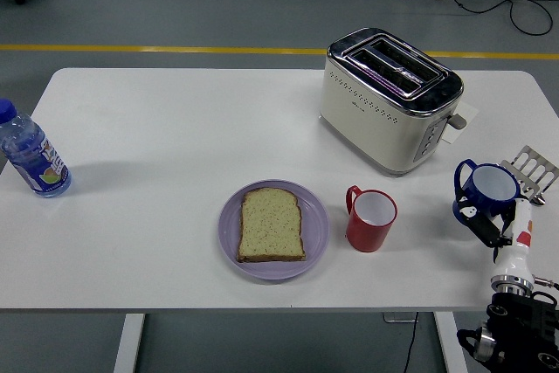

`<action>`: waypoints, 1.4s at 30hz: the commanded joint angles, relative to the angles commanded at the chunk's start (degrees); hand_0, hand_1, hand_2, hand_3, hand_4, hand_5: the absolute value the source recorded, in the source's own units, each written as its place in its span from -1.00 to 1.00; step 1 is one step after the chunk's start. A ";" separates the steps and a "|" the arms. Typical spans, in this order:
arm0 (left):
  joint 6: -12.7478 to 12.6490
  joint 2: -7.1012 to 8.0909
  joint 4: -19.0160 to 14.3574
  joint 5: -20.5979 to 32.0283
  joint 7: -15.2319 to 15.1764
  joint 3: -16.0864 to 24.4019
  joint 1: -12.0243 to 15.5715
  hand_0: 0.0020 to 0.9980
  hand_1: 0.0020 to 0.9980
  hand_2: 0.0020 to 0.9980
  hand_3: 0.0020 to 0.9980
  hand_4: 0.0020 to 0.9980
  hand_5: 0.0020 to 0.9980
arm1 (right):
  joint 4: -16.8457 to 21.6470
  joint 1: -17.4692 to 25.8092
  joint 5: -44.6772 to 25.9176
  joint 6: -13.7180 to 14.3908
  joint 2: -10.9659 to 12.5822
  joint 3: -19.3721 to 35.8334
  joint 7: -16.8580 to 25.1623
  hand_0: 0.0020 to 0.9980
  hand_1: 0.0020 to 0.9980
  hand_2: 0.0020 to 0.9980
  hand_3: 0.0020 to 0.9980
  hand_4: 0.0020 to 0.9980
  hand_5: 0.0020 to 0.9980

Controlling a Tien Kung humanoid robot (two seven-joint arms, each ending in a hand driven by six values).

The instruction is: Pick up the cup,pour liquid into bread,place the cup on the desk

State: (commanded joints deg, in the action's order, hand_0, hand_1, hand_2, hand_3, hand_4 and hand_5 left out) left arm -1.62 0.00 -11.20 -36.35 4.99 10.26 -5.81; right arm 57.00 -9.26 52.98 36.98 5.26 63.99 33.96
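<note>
Fingers [486, 226] of right hand [498, 231] curl around blue cup [486, 191], holding it near the table's right edge, beside the metal rack [534, 166]. Bread [272, 224] lies on purple plate [318, 227], red cup [371, 219] just right. Left hand unseen.

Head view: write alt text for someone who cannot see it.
At the white table's right edge, the right robot hand grips a blue handled cup. A red mug stands beside a bread slice on a lilac plate, a cream toaster behind them and a plastic bottle far left.
</note>
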 joint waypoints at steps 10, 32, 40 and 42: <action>0.01 0.01 0.00 -0.34 0.01 0.26 -0.14 0.27 0.29 0.31 0.09 -0.36 0.69 | 14.22 1.47 6.98 0.00 2.17 1.94 -8.63 -0.05 -0.34 -0.07 0.18 0.33 -1.00; 0.11 0.22 -0.02 -0.30 0.07 0.60 -0.26 0.27 0.29 0.31 0.09 -0.36 0.69 | 28.59 -3.53 51.11 0.00 5.69 -6.09 -45.70 -0.06 -0.34 -0.08 0.11 0.27 -1.00; 0.16 0.24 -0.02 -0.12 0.10 0.77 -0.18 0.27 0.29 0.31 0.09 -0.36 0.69 | 28.42 -9.21 65.85 0.00 6.81 -11.08 -54.19 -0.06 -0.34 -0.08 0.11 0.26 -1.00; 0.18 0.24 -0.03 -0.08 0.11 0.83 -0.16 0.27 0.29 0.31 0.09 -0.36 0.69 | 28.40 -10.60 67.57 0.00 7.08 -12.50 -55.64 -0.06 -0.34 -0.08 0.11 0.26 -1.00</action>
State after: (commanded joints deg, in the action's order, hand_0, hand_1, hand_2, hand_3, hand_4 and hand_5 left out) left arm -1.44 0.24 -11.23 -36.43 5.09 11.09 -5.97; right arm 85.40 -19.86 120.55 36.98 12.33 51.50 -21.69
